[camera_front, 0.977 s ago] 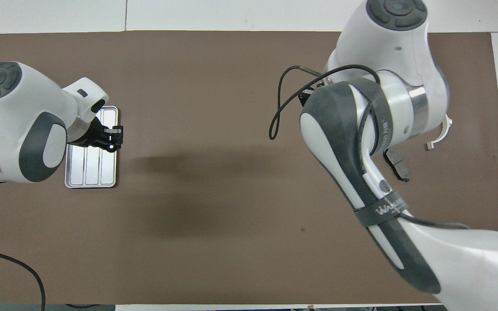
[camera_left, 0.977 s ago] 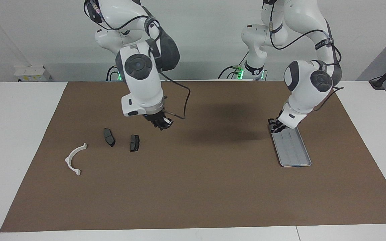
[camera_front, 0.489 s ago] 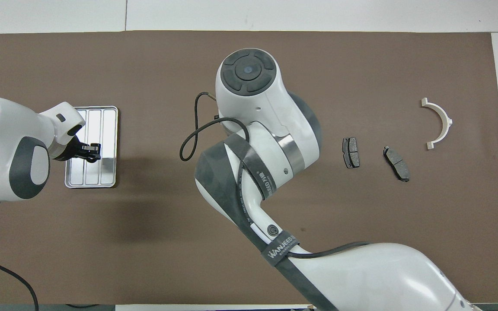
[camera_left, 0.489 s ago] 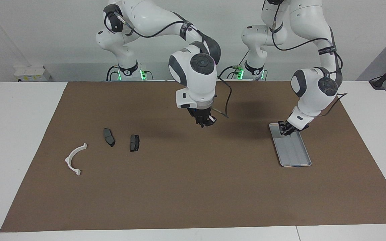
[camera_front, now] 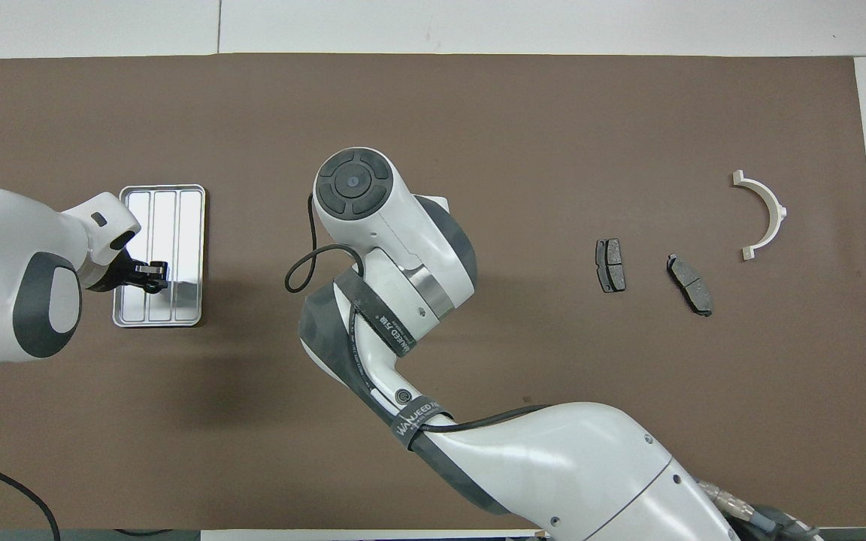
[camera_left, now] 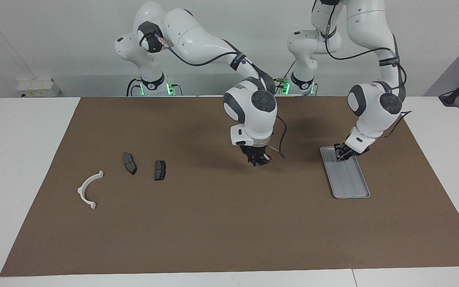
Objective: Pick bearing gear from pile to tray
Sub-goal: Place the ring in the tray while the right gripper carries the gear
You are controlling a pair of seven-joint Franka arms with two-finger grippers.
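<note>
Facing view: since 1 second ago the right gripper point(camera_left: 259, 160) has swung away from the 2 brake pads point(camera_left: 130, 163) point(camera_left: 159, 170) and now hangs over the bare brown mat point(camera_left: 229, 223), between the pile and the tray point(camera_left: 352, 192). Its fingers are a little open; whether a small part sits between them cannot be told. The left gripper point(camera_left: 342, 154) has shifted from the tray's corner nearest the robots to low over that end of the tray's floor. Its fingers are about a third open, and nothing can be made out in them. The white half-ring bracket point(camera_left: 87, 189) lies toward the right arm's end of the table, well apart from the tray, just as before.

Overhead view: the right arm's wrist hides its own gripper completely, which only the facing view shows. The left gripper point(camera_front: 149, 273) shows over the tray point(camera_front: 162, 321). Both pads point(camera_front: 610, 264) point(camera_front: 689, 283) and the bracket point(camera_front: 764, 213), partly covered 1 second ago, now lie in plain sight.
</note>
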